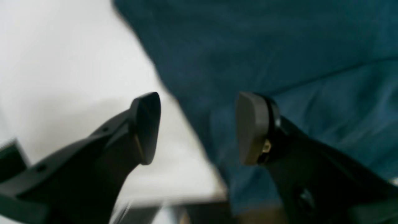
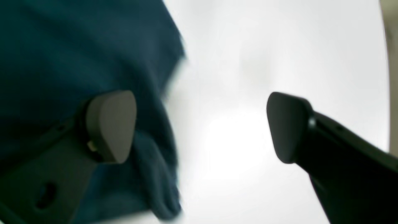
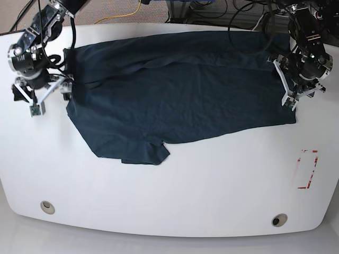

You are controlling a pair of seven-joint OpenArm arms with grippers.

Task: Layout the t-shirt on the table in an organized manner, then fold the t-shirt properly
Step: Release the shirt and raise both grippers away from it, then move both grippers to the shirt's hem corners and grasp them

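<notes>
The dark navy t-shirt [image 3: 180,90] lies spread across the far half of the white table [image 3: 212,185], with one sleeve pointing toward the front. My left gripper [image 3: 296,98] hangs open over the shirt's left edge. In the left wrist view, that gripper [image 1: 199,127] straddles the line where the t-shirt [image 1: 279,46] meets the table [image 1: 62,62]. My right gripper [image 3: 50,98] stands open at the shirt's right edge. Seen from the right wrist, one finger of this gripper [image 2: 199,127] is over the t-shirt [image 2: 62,46] and the other over bare table [image 2: 279,46]. Both wrist views are blurred.
A red tape rectangle [image 3: 307,169] marks the table at the front right. Two round grey grommets [image 3: 47,206] [image 3: 279,219] sit near the front edge. Cables run behind the table's far edge.
</notes>
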